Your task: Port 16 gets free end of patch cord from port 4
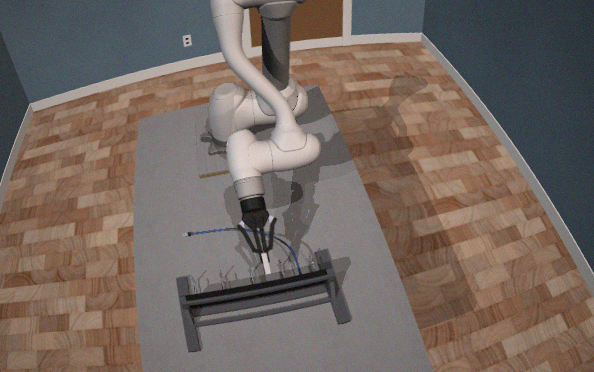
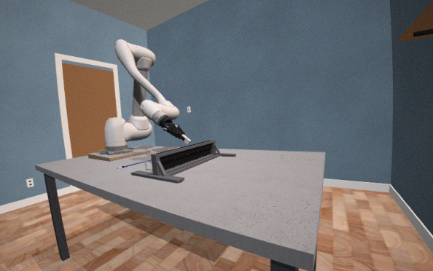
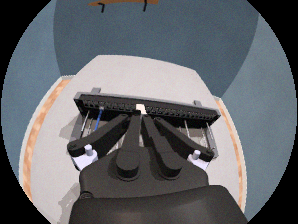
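Observation:
The dark grey rack (image 1: 190, 320) (image 2: 157, 175) (image 3: 200, 113) stands across the near part of the table. A blue patch cord (image 1: 227, 230) (image 2: 135, 165) (image 3: 97, 117) runs from the rack's rear near its right end and arcs back and to the left over the table. Its free end (image 1: 188, 234) (image 2: 120, 167) lies loose on the table, left of the arm. My gripper (image 1: 266, 266) (image 2: 186, 138) (image 3: 139, 110) is shut with nothing between its white-tipped fingers. It tilts down at the rear of the rack near its middle, just above it. The port numbers are too small to read.
Several thin grey cable stubs (image 1: 224, 275) stick out behind the rack. The arm's base stands on a wooden plate (image 1: 215, 174) (image 2: 106, 156) at the far end of the grey table (image 1: 165, 200) (image 2: 255, 189). The rack's feet reach toward the near edge.

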